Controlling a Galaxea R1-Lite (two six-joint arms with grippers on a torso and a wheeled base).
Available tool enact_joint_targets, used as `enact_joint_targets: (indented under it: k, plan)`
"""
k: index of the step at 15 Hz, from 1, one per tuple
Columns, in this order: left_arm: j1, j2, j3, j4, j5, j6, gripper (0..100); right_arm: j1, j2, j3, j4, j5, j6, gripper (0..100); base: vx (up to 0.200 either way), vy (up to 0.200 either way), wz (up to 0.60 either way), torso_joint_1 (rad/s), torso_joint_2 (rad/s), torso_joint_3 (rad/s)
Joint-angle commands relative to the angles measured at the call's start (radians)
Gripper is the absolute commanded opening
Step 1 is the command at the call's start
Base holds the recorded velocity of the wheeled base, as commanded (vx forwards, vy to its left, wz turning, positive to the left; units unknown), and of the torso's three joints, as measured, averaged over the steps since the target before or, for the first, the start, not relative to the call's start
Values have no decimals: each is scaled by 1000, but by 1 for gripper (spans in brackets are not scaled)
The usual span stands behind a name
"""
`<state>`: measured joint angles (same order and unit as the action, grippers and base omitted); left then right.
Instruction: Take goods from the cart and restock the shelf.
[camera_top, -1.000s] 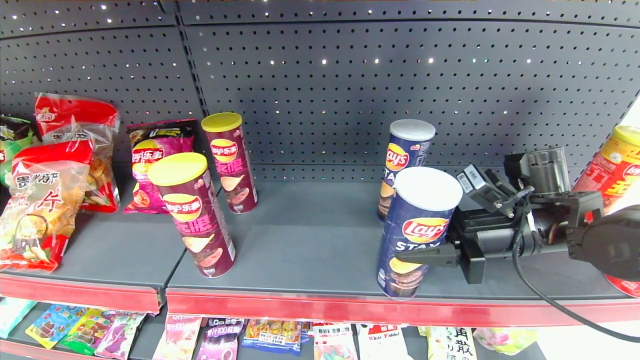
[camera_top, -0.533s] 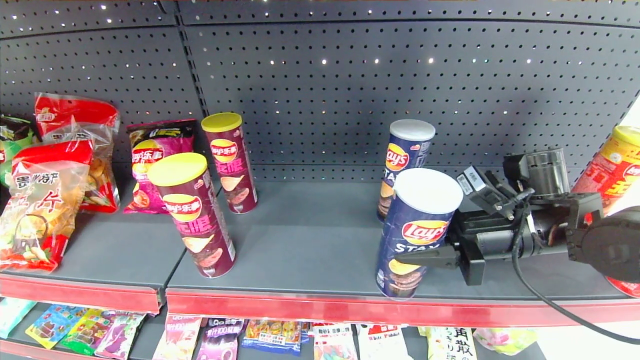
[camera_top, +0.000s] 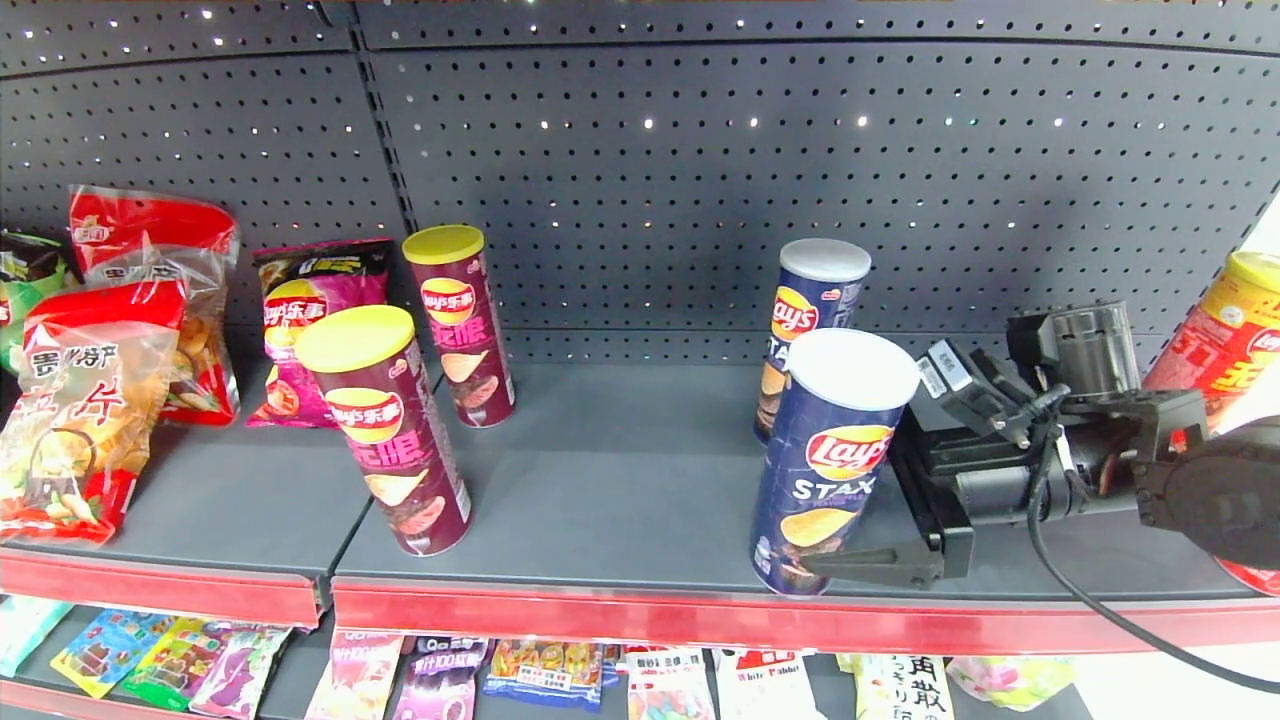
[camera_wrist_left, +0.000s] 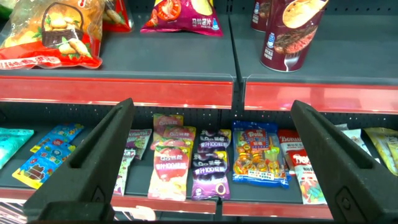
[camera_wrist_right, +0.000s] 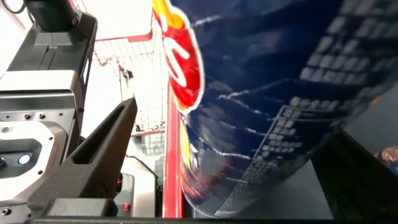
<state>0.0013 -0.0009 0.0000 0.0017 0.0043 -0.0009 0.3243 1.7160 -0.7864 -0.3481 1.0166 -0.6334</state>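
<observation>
A dark blue chips can (camera_top: 835, 460) with a white lid stands upright at the front edge of the grey shelf (camera_top: 620, 480), right of centre. My right gripper (camera_top: 815, 510) is open around its lower body. The near finger (camera_top: 870, 565) is off the can's front, and the far one is hidden behind it. In the right wrist view the can (camera_wrist_right: 261, 93) sits between the fingers with a gap on one side. A second blue can (camera_top: 810, 290) stands right behind. My left gripper (camera_wrist_left: 212, 109) is open and holds nothing, below the shelf's red edge.
Two maroon cans with yellow lids (camera_top: 385, 440) (camera_top: 460, 310) stand left of centre, and snack bags (camera_top: 90, 390) fill the far left. A red can (camera_top: 1235, 330) stands at the far right. Small packets (camera_top: 550, 670) lie on the lower shelf. A wire cart (camera_wrist_right: 137, 93) is behind.
My right gripper has opened. Its near finger swung away from the middle of the blue can toward the shelf's front edge. The can stays standing and has straightened slightly.
</observation>
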Motion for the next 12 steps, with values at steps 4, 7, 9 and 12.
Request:
enact_joint_targets:
  k: [4, 7, 9, 12]
  plan:
    - [0, 1, 0, 0, 0, 1, 100, -44, -30, 53, 0, -12, 12, 100, 0, 0, 0, 0, 0, 0]
    - [0, 1, 0, 0, 0, -1, 100, -74, -50, 85, 3, -18, 15, 100, 0, 0, 0, 0, 0, 0]
    - [0, 1, 0, 0, 0, -1, 100, -85, -64, 104, 3, -21, 15, 100, 0, 0, 0, 0, 0, 0]
    - [0, 1, 0, 0, 0, -1, 100, -93, -84, 138, 3, -21, 14, 100, 0, 0, 0, 0, 0, 0]
